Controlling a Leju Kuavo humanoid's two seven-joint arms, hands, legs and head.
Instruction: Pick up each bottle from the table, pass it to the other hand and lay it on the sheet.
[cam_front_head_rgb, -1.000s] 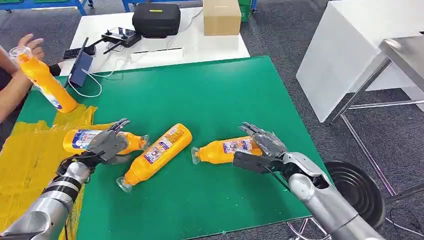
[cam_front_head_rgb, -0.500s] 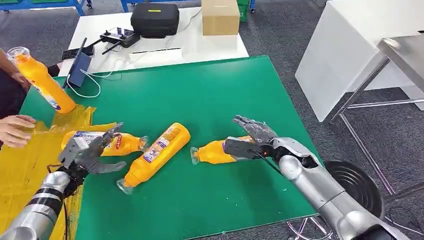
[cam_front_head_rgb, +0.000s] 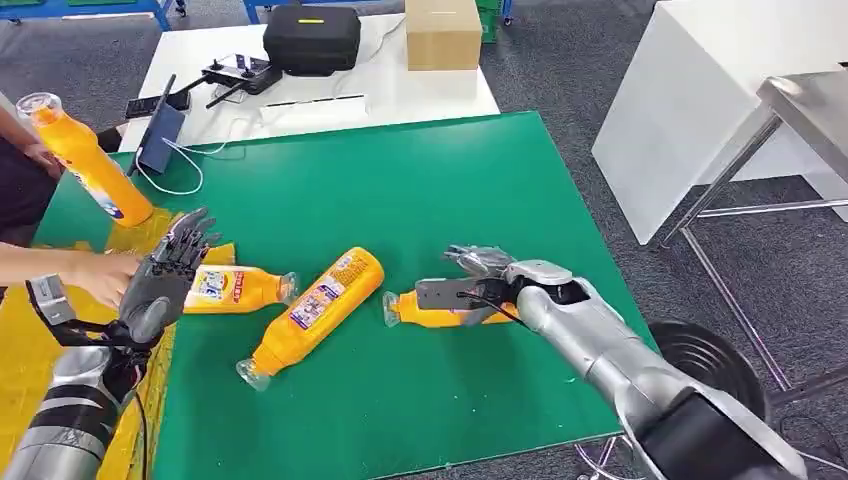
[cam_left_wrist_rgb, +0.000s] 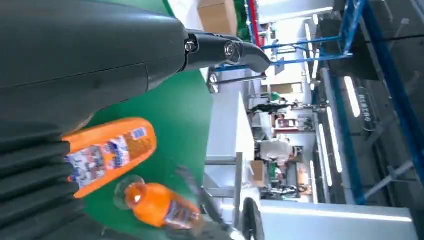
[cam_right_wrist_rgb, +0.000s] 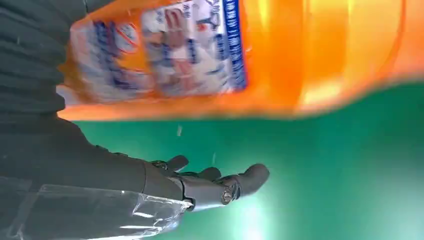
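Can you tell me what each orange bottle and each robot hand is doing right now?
left bottle: lying by the sheet's edge
middle bottle: lying on the mat
right bottle: lying under the right hand
upright bottle: standing
left hand: raised, open
right hand: over its bottle, grasp unclear

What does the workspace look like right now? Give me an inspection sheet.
Surface: green table; yellow sheet on its left end.
Job's things: three orange bottles lying on the table: left bottle, middle bottle, right bottle; a fourth bottle upright.
Clutter: tablet and its cable on the green table.
Hands: left hand raised, fingers spread, empty; right hand at the right bottle, grip unclear.
Cables: white cable by a tablet.
Surroundings: person's hand, cardboard box, black case.
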